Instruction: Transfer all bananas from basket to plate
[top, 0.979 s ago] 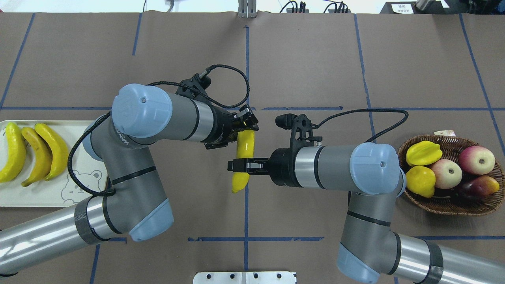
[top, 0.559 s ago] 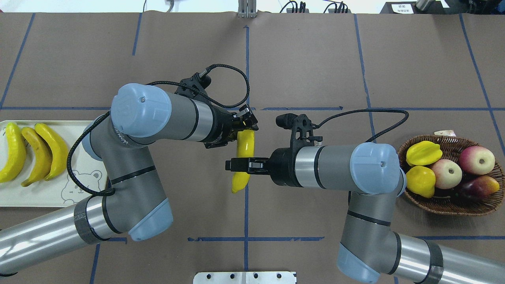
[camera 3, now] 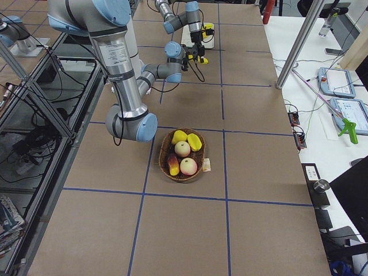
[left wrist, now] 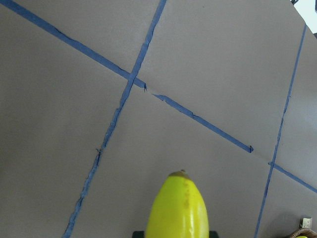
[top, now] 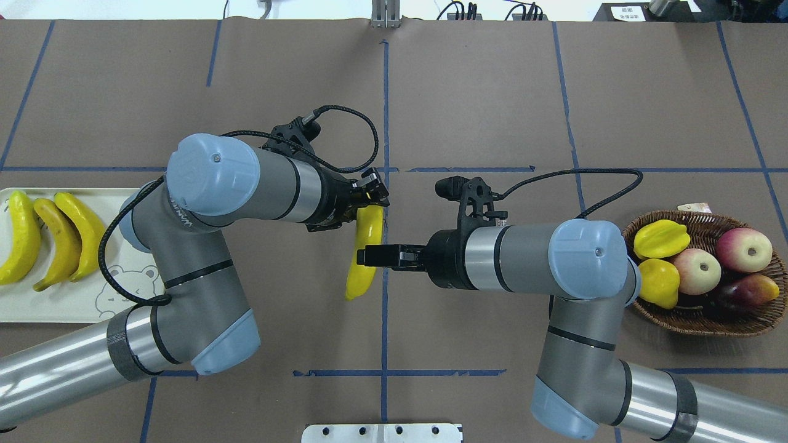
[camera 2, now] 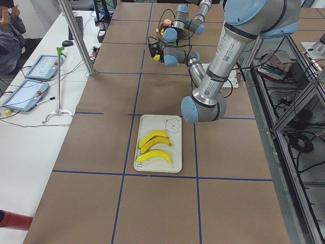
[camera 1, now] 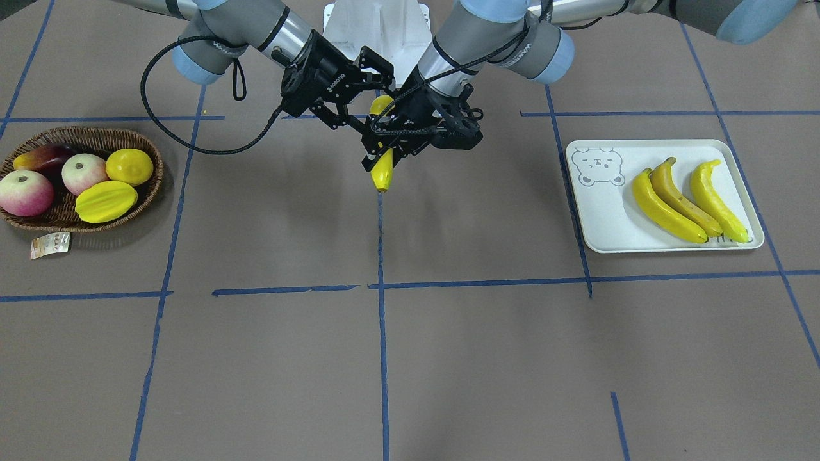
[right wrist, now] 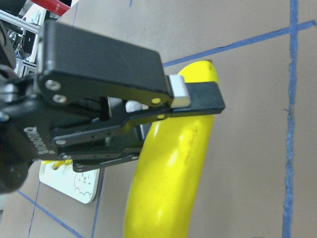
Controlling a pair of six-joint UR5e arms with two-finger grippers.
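— Closer to the plate [top: 37, 311] now hangs the fourth banana [top: 356, 280], tilted more than a second ago, its far end clamped in the left gripper [top: 368, 195].
— And the right gripper [top: 364, 255]?
— Fingers spread beside the banana's middle (no longer pinching, it seems).
— Room?
— Well apart from the plate yet; taped brown paper [top: 295, 258] lies between. On it three bananas [top: 52, 237] crowd the outer half, the bear-face corner [top: 126, 286] bare, the left elbow [top: 134, 216] overhanging that rim.

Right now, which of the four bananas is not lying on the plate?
The banana held in the air at its upper end by the jaws of the left gripper. The other three bananas lie side by side on the plate.
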